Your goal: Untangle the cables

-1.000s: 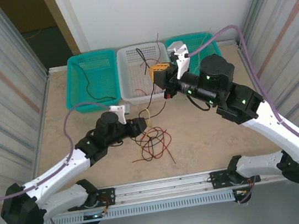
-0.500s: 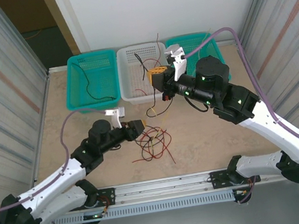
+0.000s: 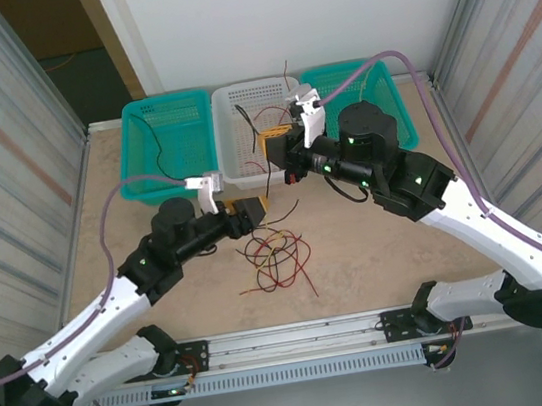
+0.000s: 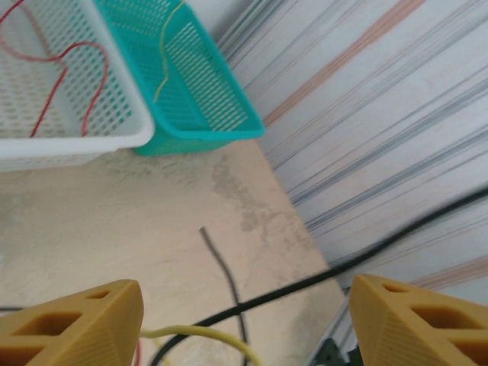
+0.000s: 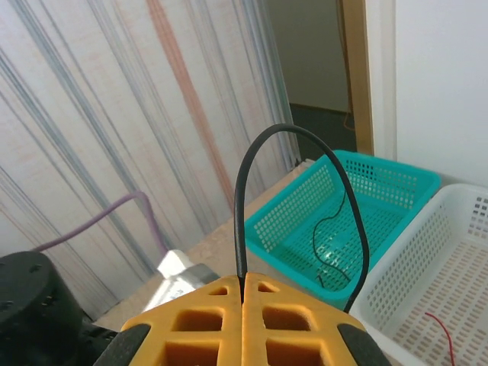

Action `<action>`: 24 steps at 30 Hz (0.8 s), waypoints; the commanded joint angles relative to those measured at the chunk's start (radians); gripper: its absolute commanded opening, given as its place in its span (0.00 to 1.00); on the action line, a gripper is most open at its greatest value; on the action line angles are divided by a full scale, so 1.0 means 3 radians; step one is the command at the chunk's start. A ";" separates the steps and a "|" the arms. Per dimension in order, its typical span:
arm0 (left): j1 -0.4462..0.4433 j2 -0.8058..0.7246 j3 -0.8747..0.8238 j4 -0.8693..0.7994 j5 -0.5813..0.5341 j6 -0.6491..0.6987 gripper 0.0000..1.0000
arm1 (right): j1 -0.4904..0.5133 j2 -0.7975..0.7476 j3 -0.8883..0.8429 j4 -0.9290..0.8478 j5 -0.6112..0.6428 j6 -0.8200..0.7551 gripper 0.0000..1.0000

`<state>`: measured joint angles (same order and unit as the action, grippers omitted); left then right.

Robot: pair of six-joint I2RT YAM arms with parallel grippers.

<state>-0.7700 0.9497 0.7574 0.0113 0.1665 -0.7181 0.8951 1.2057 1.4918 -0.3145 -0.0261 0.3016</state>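
Item 1, left pincer [image 3: 249, 212] [image 4: 244, 305]: released, its 2 yellow fingers [image 4: 72, 320] standing wide apart above the table [image 3: 388, 247]. A yellow cable [image 4: 200, 332] and a black strand [image 4: 305, 279] cross the gap between them, and neither is pinched. Item 2, right pincer [image 3: 274, 148] [image 5: 242, 288]: clenched, grasping a black cable [image 5: 241, 198] that rises from the seam of its fingers, arches over and drops on the far side. Item 3, loose cables [image 3: 277, 258]: red, black and yellowish, tangled in a heap on the table just ahead of the left pincer and nearer the arm bases than the right pincer. Item 4, 3 baskets in a row beyond both pincers: a teal basket [image 3: 164, 105] holding 1 black wire [image 3: 156, 150]; a white basket [image 3: 232, 102] close by the right pincer, holding a red wire [image 5: 436, 324]; a second teal basket [image 4: 213, 99] with a yellow wire [image 4: 162, 61].
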 commanded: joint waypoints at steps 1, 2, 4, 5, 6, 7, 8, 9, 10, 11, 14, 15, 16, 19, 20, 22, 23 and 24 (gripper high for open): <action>-0.0082 0.0127 0.0192 -0.0414 -0.0230 0.0176 0.72 | -0.0014 0.0000 0.0021 0.0102 -0.0051 0.0079 0.06; -0.0112 0.0158 0.0223 -0.0491 -0.0299 0.0206 0.72 | -0.0017 -0.0005 0.0013 0.0102 -0.0042 0.0079 0.06; -0.0147 0.0212 0.0260 -0.0588 -0.0393 0.0243 0.71 | -0.0018 -0.0013 0.0013 0.0102 -0.0031 0.0079 0.07; -0.0154 0.0233 0.0267 -0.0611 -0.0407 0.0243 0.71 | -0.0016 -0.0018 0.0013 0.0103 -0.0031 0.0079 0.07; -0.0154 0.0252 0.0260 -0.0624 -0.0413 0.0243 0.70 | -0.0018 -0.0020 0.0014 0.0103 -0.0031 0.0074 0.07; -0.0157 0.0276 0.0256 -0.0634 -0.0421 0.0242 0.69 | -0.0016 -0.0022 0.0018 0.0106 -0.0030 0.0074 0.07; -0.0154 0.0299 0.0252 -0.0649 -0.0429 0.0247 0.68 | -0.0018 -0.0023 0.0018 0.0107 -0.0030 0.0074 0.07; -0.0155 0.0324 0.0256 -0.0677 -0.0451 0.0251 0.67 | -0.0018 -0.0025 0.0023 0.0105 -0.0027 0.0069 0.07; -0.0154 0.0345 0.0253 -0.0709 -0.0486 0.0242 0.65 | -0.0016 -0.0030 0.0023 0.0105 -0.0022 0.0064 0.07; -0.0155 0.0359 0.0252 -0.0728 -0.0513 0.0241 0.63 | -0.0018 -0.0030 0.0028 0.0104 -0.0016 0.0059 0.07; -0.0154 0.0363 0.0224 -0.0792 -0.0667 0.0189 0.57 | -0.0023 -0.0046 0.0038 0.0088 0.0010 0.0038 0.07; -0.0154 0.0353 0.0202 -0.0820 -0.0739 0.0166 0.54 | -0.0023 -0.0051 0.0043 0.0076 0.0018 0.0027 0.07; -0.0154 0.0343 0.0186 -0.0842 -0.0797 0.0157 0.51 | -0.0023 -0.0053 0.0054 0.0065 0.0024 0.0023 0.07; -0.0126 0.0298 0.0136 -0.0872 -0.0864 0.0123 0.38 | -0.0028 -0.0069 0.0059 0.0050 0.0041 0.0002 0.07; -0.0107 0.0279 0.0108 -0.0852 -0.0846 0.0107 0.35 | -0.0033 -0.0071 0.0055 0.0051 0.0041 0.0002 0.07; -0.0040 0.0229 0.0020 -0.0747 -0.0731 0.0085 0.27 | -0.0039 -0.0071 0.0051 0.0039 0.0042 0.0002 0.07; -0.0007 0.0207 -0.0014 -0.0703 -0.0689 0.0067 0.24 | -0.0038 -0.0072 0.0049 0.0032 0.0047 0.0002 0.07; 0.0035 0.0178 -0.0062 -0.0662 -0.0641 0.0036 0.21 | -0.0038 -0.0081 0.0041 0.0031 0.0051 0.0002 0.07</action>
<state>-0.7826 1.0328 0.7715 -0.2127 -0.0353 -0.6922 0.8894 1.2057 1.4918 -0.3149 -0.0238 0.3065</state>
